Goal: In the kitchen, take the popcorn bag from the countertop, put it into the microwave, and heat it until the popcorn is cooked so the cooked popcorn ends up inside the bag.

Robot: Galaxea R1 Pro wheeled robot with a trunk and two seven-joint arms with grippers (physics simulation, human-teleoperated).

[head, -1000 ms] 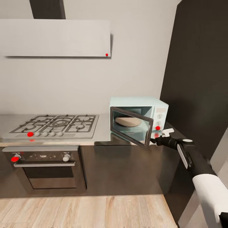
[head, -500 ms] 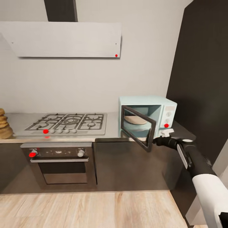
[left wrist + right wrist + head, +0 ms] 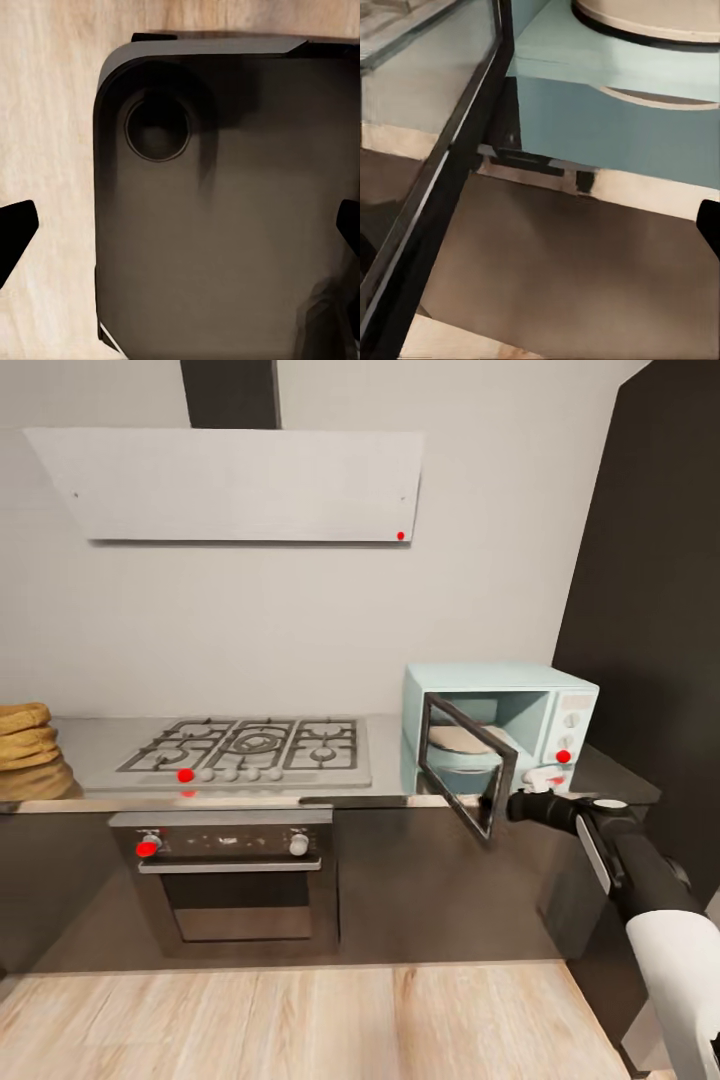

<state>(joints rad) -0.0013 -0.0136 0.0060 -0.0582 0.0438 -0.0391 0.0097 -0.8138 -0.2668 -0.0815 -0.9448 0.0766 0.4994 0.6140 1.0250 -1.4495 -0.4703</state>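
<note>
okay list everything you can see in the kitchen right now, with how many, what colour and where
microwave: one, pale mint-blue, right end of counter, dark glass door swung open
turntable plate: one, beige, inside microwave
countertop: one, glossy grey, over dark cabinets
gas hob: one, steel, black grates, left of microwave
built-in oven: one, dark, two knobs, below hob
extractor hood: one, pale grey, on wall above hob
tan stack: one, far left of counter; cannot tell what
floor: light wood
right gripper: black, at door's free edge
</note>
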